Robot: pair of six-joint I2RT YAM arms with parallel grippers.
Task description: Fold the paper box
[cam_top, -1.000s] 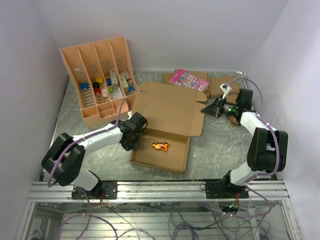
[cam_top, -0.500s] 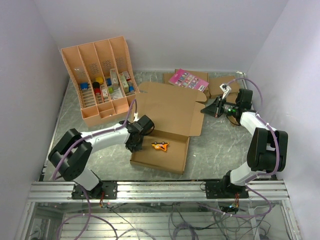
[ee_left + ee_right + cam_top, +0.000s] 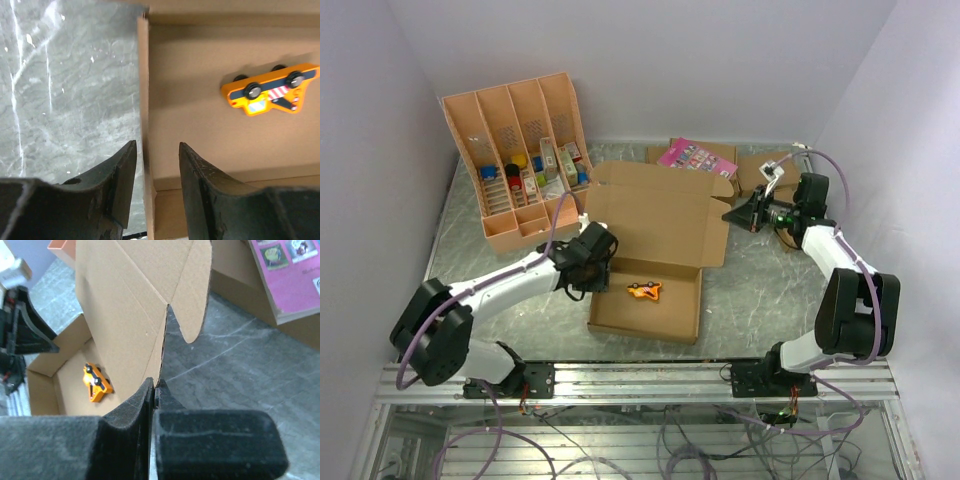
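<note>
**Paper box half open, one toy inside**

From the top camera: got the paper box (image 3: 660, 225) in the middle of the counter (image 3: 760, 290), shallow tray part nearest the arms, big lid panel tipped up behind it, small flap along the lid's top edge. Just one thing in the tray: a little orange toy truck (image 3: 642, 291), closer to the lid side. Left jaws right at the tray's left wall, right jaws up at the lid's right edge. Back left, leaning on the wall, an orange-tan compartment tray (image 3: 495, 125) with four long columns and small pockets lower down, holding bits in blue, red, yellow and white, too small to name. Back right, a pink booklet (image 3: 697, 158) lying on flat cardboard sheets (image 3: 765, 172).

Left wrist: jaws apart, straddling the tray's left wall, one finger (image 3: 107, 195) outside over the grey marble, the other inside the box. No telling about contact with the cardboard. Truck flat on its side in there, wheels toward the camera, well clear of both fingers.

Right wrist: jaws squeezed together, pinched on the lid's lower corner at the fold of the side flap. Truck down in the tray past the lid, pink booklet off at the upper right.
</note>
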